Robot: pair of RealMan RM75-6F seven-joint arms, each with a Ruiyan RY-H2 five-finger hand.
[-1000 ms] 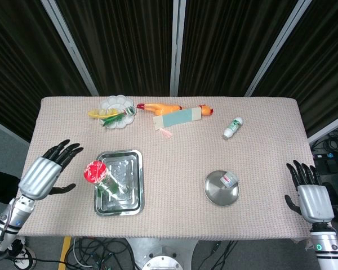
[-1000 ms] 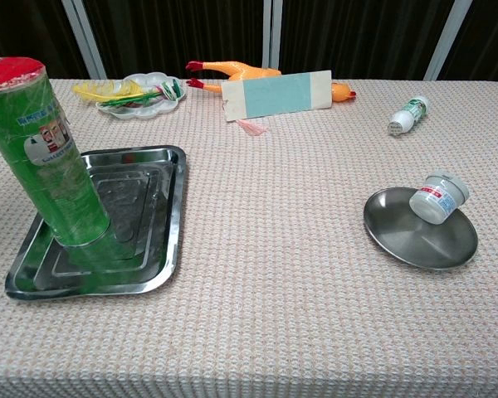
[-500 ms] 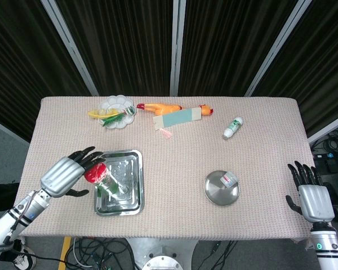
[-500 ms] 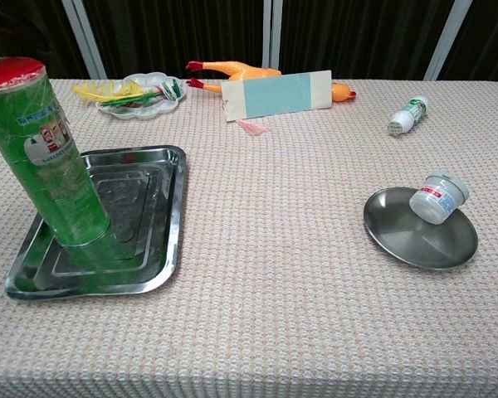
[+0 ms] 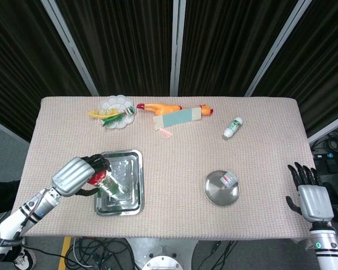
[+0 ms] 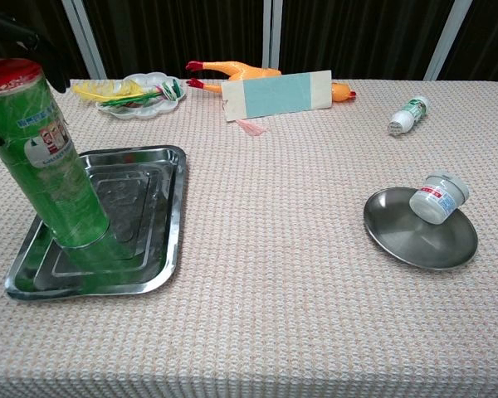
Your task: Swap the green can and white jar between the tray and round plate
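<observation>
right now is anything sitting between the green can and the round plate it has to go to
Nothing stands on the cloth between the green can and the round plate. The plate itself is occupied, though: the white jar lies tilted on its far rim.

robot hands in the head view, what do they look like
Both match. The left robot hand and right robot hand each have a silver-grey metallic, ribbed back plate and black fingers. The forearms are white with black bands at the wrist; the right wrist shows a small green mark, too small to tell what it is. A loose cable shows on the left forearm.
</observation>
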